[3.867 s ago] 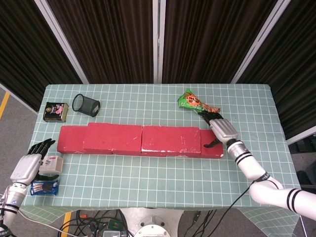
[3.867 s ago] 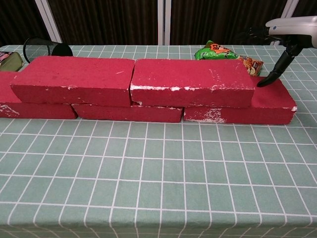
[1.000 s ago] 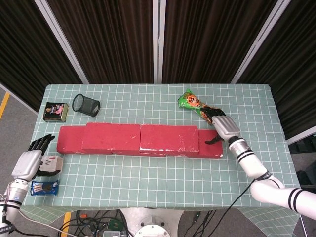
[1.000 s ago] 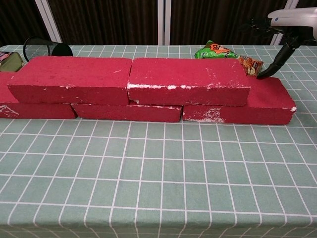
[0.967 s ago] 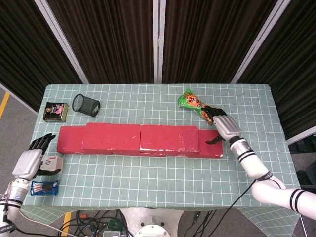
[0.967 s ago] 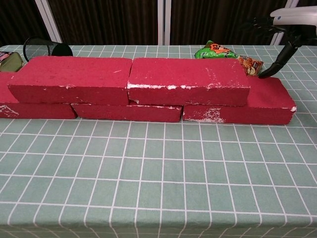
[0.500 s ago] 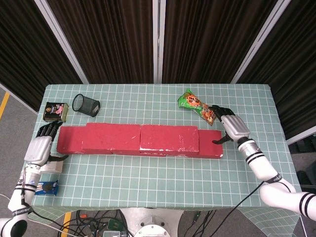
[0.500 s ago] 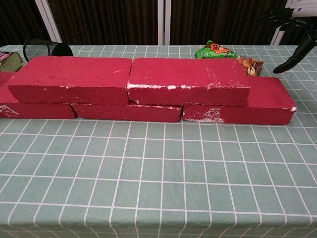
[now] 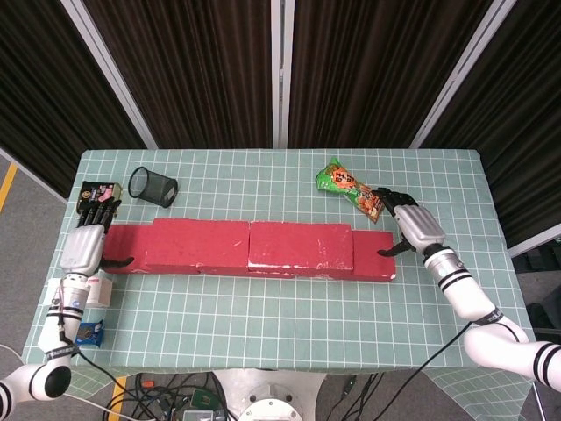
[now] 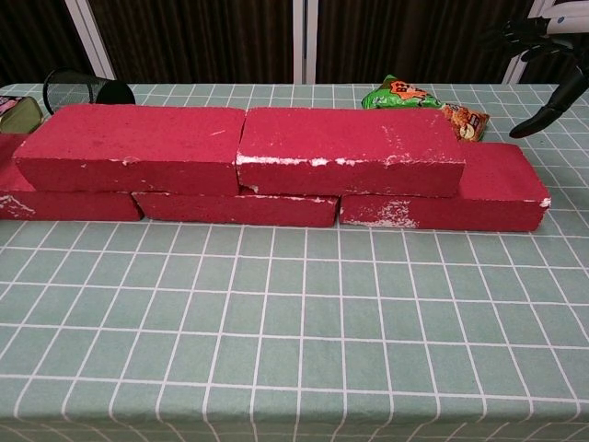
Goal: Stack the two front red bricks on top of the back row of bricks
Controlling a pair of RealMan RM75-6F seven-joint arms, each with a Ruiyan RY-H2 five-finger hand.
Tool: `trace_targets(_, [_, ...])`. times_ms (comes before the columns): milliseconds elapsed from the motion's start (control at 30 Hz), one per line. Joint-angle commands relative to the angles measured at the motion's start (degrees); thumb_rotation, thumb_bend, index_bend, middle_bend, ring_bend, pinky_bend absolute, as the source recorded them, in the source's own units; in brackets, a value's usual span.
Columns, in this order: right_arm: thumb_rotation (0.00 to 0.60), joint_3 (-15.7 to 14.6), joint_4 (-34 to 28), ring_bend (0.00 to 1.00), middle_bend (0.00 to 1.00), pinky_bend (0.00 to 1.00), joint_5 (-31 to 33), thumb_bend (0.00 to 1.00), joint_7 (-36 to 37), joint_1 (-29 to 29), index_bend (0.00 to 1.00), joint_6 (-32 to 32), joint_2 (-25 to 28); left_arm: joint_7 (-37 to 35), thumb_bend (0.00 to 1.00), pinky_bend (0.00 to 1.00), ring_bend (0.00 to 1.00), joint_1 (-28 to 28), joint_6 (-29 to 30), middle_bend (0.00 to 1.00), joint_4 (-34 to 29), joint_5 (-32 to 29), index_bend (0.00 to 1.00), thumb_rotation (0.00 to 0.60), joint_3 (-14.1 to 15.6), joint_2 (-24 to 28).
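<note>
While two red bricks (image 10: 239,149) lie flat and end to end on top of the back row of bricks (image 10: 502,189), the whole red wall runs across the middle of the table (image 9: 280,324), which wears a pale green cloth ruled with a white grid. Each brick is a long rectangular slab with a matte, gritty face and chipped edges crusted with white mortar, plainest along the front lip of the right-hand upper brick in the chest view. At the wall's right end the lower brick juts out beyond the upper one like a step.

Just off that right end hangs the right hand (image 9: 410,226), a silver shell with black fingers (image 9: 388,195) spread apart and its thumb angled down toward the step; it holds nothing and whether the thumb tip touches the brick cannot be told. At the wall's left end sits the left hand (image 9: 88,243), fingers fanned, empty, thumb pointing at the end brick.

Behind the wall's right end lies a crinkled green snack bag (image 9: 346,186); behind its left end a black mesh cup (image 9: 152,187) lies on its side beside a flat printed tin (image 9: 98,197). In front of the left end, near the table edge, are a small white box (image 9: 98,289) and a blue wrapped packet (image 9: 88,331).
</note>
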Motion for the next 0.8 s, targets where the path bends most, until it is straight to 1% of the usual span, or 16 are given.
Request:
trace_targets(33, [0.600, 0.1, 0.0, 0.00, 0.00, 0.00, -0.1, 0.01, 0.1, 0.0, 0.00, 0.0, 0.0, 0.5, 0.02, 0.00, 0.00, -0.6, -0.6, 0.00, 0.6, -0.7, 0.04, 0.600, -0.3, -0.6])
trace_targets(267, [0.600, 0.0, 0.2, 0.00, 0.00, 0.00, 0.0, 0.01, 0.2, -0.4, 0.00, 0.1, 0.1, 0.2, 0.02, 0.00, 0.00, -1.5, -2.0, 0.00, 0.9, -1.5, 0.04, 0.600, -0.4, -1.1])
trace_targets(800, [0.600, -0.1, 1.2, 0.00, 0.00, 0.00, -0.4, 0.01, 1.1, -0.5, 0.00, -0.8, -0.6, 0.0, 0.02, 0.00, 0.00, -2.0, -1.7, 0.00, 0.0, -1.0, 0.04, 0.600, -0.1, -1.2])
